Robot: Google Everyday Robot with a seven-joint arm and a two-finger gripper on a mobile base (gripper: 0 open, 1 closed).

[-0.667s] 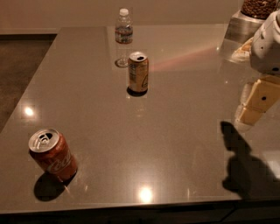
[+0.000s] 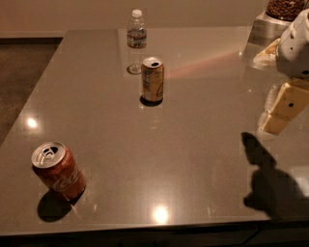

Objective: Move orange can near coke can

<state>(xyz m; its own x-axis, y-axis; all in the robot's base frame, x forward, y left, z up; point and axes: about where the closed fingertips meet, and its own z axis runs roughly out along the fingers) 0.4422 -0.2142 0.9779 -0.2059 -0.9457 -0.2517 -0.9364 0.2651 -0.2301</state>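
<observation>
The orange can (image 2: 152, 80) stands upright in the middle of the grey table (image 2: 193, 159), towards the back. The coke can (image 2: 59, 170), red with white script, stands tilted-looking near the front left corner, far from the orange can. My gripper (image 2: 276, 121) hangs above the table's right side, well to the right of the orange can, touching neither can and holding nothing. Its shadow (image 2: 270, 183) falls on the table's front right.
A clear water bottle (image 2: 137, 34) stands at the back of the table, just behind the orange can. A metal container with brown contents (image 2: 282, 12) sits at the back right corner. The floor lies beyond the table's left edge.
</observation>
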